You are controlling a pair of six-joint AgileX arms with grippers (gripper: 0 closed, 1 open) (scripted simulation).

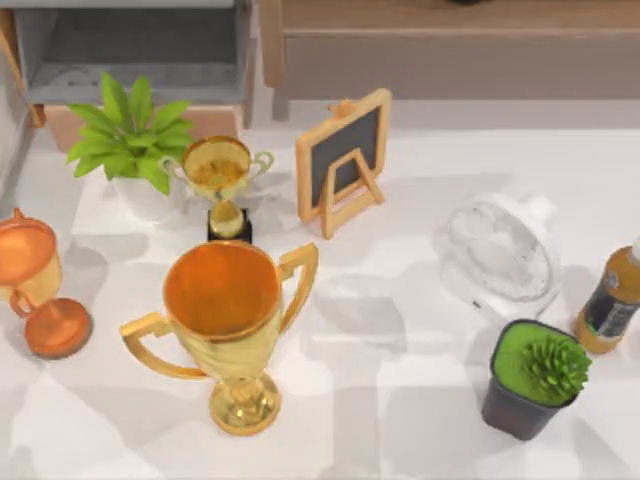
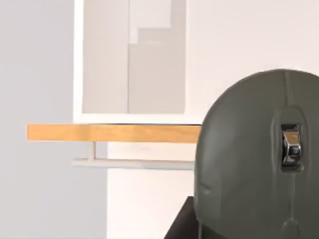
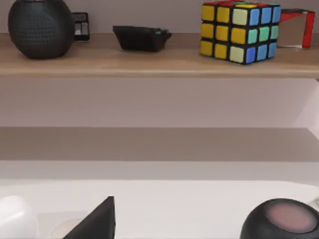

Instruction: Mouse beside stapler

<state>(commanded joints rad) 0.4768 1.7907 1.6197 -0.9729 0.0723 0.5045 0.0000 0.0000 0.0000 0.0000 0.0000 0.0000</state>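
A dark grey-green computer mouse with a chrome scroll wheel [image 2: 259, 159] looms close in the left wrist view; whether a gripper clamps it, I cannot tell.

White table [image 1: 400, 400]: a large gold trophy [image 1: 228, 320], a small gold trophy [image 1: 220, 180], a copper trophy [image 1: 35, 285], a leafy potted plant [image 1: 130, 145], a small chalkboard easel [image 1: 343, 160], a white fan [image 1: 498, 258], a potted succulent [image 1: 535, 378] and a brown bottle [image 1: 612, 305] are borne. Wooden shelf [image 3: 149, 62]: a round black speaker [image 3: 40, 26], a black stapler [image 3: 141, 38] and a colour cube [image 3: 239, 31] are carried
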